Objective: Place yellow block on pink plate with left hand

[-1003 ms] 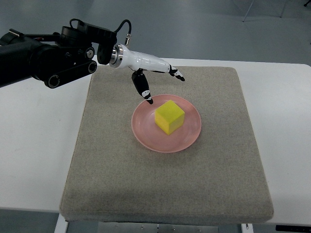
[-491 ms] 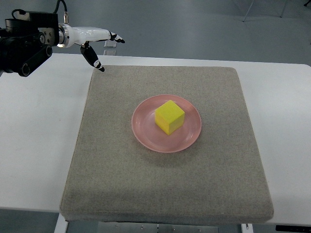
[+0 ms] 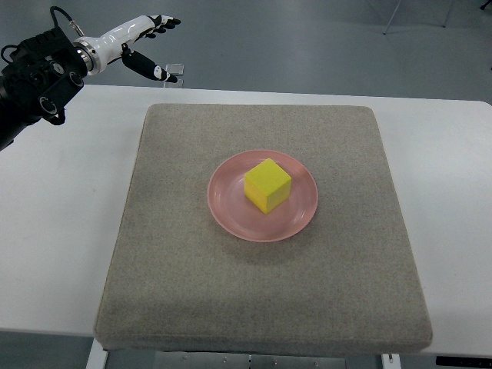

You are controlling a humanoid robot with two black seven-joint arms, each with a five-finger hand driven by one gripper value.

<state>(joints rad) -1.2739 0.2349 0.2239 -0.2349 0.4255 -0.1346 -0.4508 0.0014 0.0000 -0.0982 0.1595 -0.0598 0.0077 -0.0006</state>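
The left hand point(image 3: 142, 40) is pulling back further toward the far left corner, away from the mat point(image 3: 261, 231). Nearer, the yellow block point(image 3: 267, 184) is sitting on the pink plate point(image 3: 227, 211); beyond, the fingers are spread apart, empty.

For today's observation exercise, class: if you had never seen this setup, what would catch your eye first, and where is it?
The yellow block stands out first, sitting on the pink plate in the middle of the grey mat. Next comes the left robot hand, white with dark fingertips, fingers spread and holding nothing, in the top left corner beyond the white table.
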